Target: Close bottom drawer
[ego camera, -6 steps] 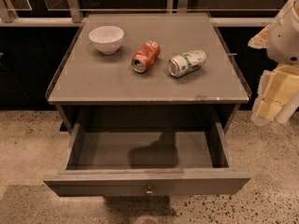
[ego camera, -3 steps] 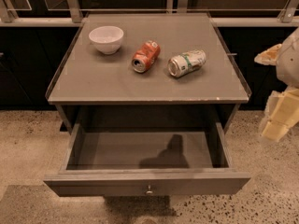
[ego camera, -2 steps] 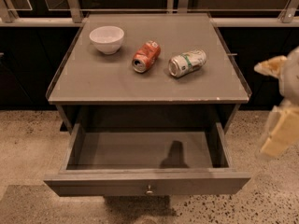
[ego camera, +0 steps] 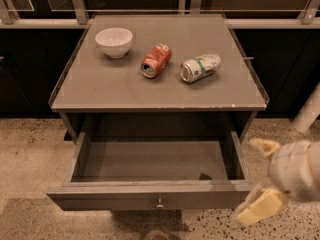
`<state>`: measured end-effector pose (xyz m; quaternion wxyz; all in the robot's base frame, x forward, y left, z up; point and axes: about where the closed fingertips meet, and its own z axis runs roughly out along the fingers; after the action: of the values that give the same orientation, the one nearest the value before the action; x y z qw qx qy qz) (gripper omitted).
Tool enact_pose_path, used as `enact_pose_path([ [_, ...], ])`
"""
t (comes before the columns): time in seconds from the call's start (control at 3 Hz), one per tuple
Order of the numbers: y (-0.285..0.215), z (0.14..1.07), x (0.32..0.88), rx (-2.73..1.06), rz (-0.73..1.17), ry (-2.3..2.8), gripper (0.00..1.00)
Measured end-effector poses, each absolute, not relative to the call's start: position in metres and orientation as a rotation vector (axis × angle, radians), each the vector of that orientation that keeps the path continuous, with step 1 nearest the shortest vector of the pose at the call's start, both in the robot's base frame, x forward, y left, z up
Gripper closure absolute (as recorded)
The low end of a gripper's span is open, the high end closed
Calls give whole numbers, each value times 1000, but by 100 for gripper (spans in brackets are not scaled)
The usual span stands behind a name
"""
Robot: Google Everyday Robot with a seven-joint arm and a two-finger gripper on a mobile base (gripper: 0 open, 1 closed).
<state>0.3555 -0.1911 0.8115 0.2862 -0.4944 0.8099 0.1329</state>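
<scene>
The bottom drawer (ego camera: 150,196) is a grey drawer pulled far out from under the grey table top (ego camera: 120,91). Its inside is empty, and its flat front carries one small round metal knob (ego camera: 159,203) at the centre. My gripper (ego camera: 261,178) hangs at the lower right, just outside the drawer's front right corner. It is open and empty, with one pale yellow fingertip (ego camera: 265,145) above and the other lower down. It does not touch the drawer front. No other drawer fronts show.
On the table top lie a white bowl (ego camera: 114,41), an orange can (ego camera: 155,60) on its side and a silver-green can (ego camera: 200,67) on its side. Dark cabinets and a railing stand behind. Speckled floor (ego camera: 30,154) lies around the unit.
My gripper has moved down and toward the front, from beside the table top's right edge to beside the drawer's front right corner. The drawer and the cans have not moved.
</scene>
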Motion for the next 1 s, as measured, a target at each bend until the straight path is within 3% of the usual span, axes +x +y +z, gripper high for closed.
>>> enact_pose_path([
  [0.33,-162,705,331,-1194,621,2218,0],
  [0.67,-155,674,314,-1171,703,2257,18],
  [1.0,-154,679,315,-1171,703,2257,41],
])
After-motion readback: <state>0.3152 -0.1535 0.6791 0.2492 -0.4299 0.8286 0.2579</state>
